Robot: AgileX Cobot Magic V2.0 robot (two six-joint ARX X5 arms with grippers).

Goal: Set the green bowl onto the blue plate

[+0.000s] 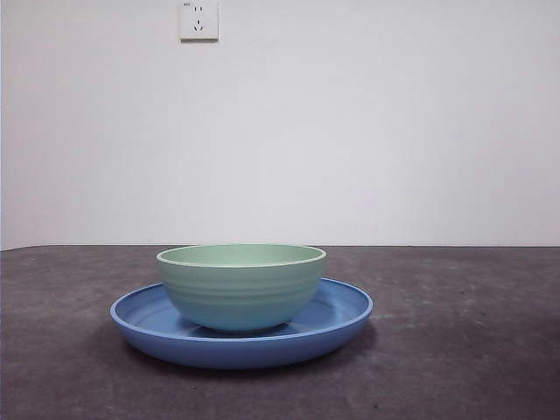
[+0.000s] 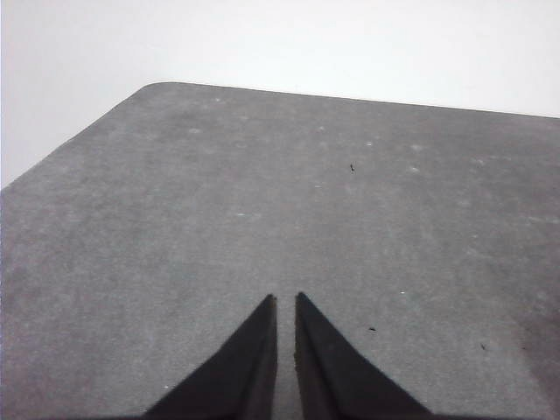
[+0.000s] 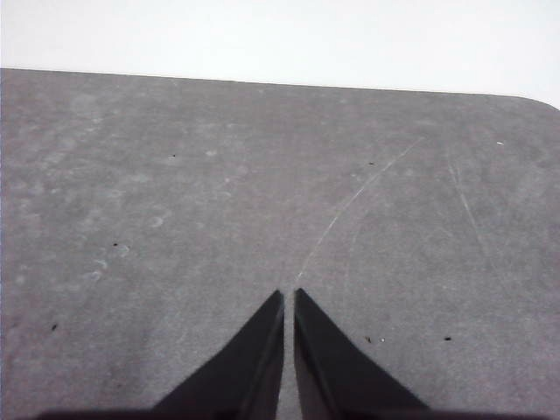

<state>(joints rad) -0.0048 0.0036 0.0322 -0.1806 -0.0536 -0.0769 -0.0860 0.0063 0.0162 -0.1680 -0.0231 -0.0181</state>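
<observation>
Pale mint-green, the green bowl (image 1: 241,287) sits upright in the middle of the blue plate (image 1: 343,315) on the dark grey bench (image 1: 464,350), below a white wall socket (image 1: 199,19). The left gripper (image 2: 285,299) and right gripper (image 3: 289,294) each have jaws nearly closed, holding nothing, over bare bench

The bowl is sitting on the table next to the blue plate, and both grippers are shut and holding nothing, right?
Not quite. The front view shows the bowl standing upright on the plate, not beside it on the table. The rest holds: the left gripper and right gripper are both shut and hold nothing.
</observation>
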